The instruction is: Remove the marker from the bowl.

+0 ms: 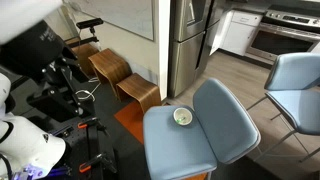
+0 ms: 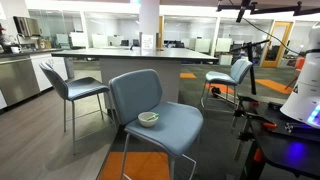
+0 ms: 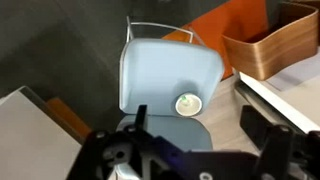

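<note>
A small round white bowl (image 1: 182, 117) sits on the seat of a blue chair (image 1: 225, 135), near the backrest. It shows in both exterior views (image 2: 148, 119) and in the wrist view (image 3: 188, 103). The marker shows only as a small green spot (image 3: 183, 98) inside the bowl. My gripper (image 3: 198, 128) is open and empty. It hangs high above the chair, with the bowl between and beyond its two dark fingers. The gripper itself is clear at the left of the first exterior view.
The chair's backrest (image 3: 165, 140) lies just under the gripper. A second blue chair (image 1: 300, 85) stands nearby, and more chairs (image 2: 75, 85) stand by a long counter. Curved wooden stools (image 1: 135, 88) and a wooden piece (image 3: 275, 45) stand on the floor beside the chair.
</note>
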`<action>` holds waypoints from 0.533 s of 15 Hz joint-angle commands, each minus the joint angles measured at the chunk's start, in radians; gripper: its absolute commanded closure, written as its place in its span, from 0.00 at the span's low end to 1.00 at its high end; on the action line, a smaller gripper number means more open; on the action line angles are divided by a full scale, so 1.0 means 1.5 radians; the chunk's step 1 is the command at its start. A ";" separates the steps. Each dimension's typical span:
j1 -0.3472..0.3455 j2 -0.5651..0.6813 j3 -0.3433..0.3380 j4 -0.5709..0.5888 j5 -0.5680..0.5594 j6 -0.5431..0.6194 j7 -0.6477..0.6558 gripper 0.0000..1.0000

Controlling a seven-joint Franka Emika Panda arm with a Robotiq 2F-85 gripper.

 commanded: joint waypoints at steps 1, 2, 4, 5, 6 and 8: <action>-0.005 0.002 0.003 0.002 0.004 -0.001 -0.003 0.00; -0.005 0.002 0.003 0.002 0.004 -0.001 -0.003 0.00; -0.005 0.002 0.003 0.002 0.004 -0.001 -0.003 0.00; -0.005 0.002 0.003 0.002 0.004 -0.001 -0.003 0.00; -0.005 0.002 0.003 0.002 0.004 -0.001 -0.003 0.00; 0.006 0.028 0.003 0.000 0.002 0.022 -0.010 0.00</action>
